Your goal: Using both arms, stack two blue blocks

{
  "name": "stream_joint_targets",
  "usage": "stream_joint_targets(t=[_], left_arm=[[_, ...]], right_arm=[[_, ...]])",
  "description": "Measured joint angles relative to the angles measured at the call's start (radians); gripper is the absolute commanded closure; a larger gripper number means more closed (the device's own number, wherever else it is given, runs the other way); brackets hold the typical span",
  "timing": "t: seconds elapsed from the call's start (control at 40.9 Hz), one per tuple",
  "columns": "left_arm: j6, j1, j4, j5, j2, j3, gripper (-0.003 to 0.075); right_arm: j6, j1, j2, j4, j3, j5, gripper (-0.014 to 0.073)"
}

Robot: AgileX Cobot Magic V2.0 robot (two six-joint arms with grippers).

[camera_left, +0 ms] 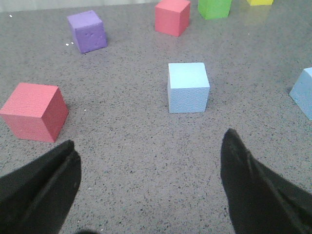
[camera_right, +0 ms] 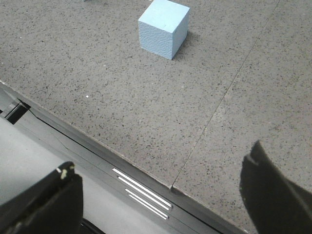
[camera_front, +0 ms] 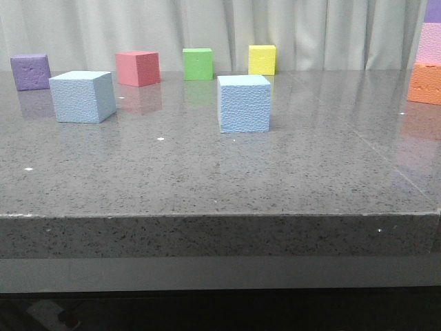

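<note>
I am watching two blue blocks sitting well apart on the grey counter [camera_front: 220, 179]; the left blue block [camera_front: 83, 96] is lying toward my left side, near the purple cube [camera_front: 30, 72], and the middle blue block [camera_front: 244, 103] is resting close to the counter's centre, in front of the green cube [camera_front: 198, 63] and the yellow cube [camera_front: 262, 59]; neither arm is showing in the front view. In the left wrist view the left tool [camera_left: 148, 187] is hanging wide open and holding nothing, its dark fingers [camera_left: 46, 183] spreading to either side, and a blue block [camera_left: 188, 87] is lying straight ahead of it, slightly toward one finger, faces roughly square to the opening; the other blue block [camera_left: 303, 91] is peeking in at the frame edge; red cubes [camera_left: 34, 111] are standing off to the side. The right tool [camera_right: 161, 192] is also gaping wide and empty, hovering over the counter's near edge, with a blue block [camera_right: 164, 28] lying well ahead of it, turned corner-on to the opening. I am judging the left arm nearer its block; a cube has no long axis, so the right tool's approach is turning on wrist rotation.
</note>
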Motion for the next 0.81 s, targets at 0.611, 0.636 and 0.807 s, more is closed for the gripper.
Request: stream_joint_targets(t=[0.611, 0.636, 0.807], left_arm=[[0.031, -0.119, 0.000, 0.031, 0.719, -0.467, 0.0132], [0.031, -0.119, 0.000, 0.036, 0.733, -0.484, 0.0132], [0.031, -0.119, 0.000, 0.084, 0.883, -0.612, 0.0132]], right_arm=[[0.000, 0.000, 0.000, 0.000, 0.000, -0.002, -0.0062], [0.000, 0.000, 0.000, 0.000, 0.000, -0.002, -0.0062], [0.000, 0.000, 0.000, 0.000, 0.000, -0.002, -0.0062]])
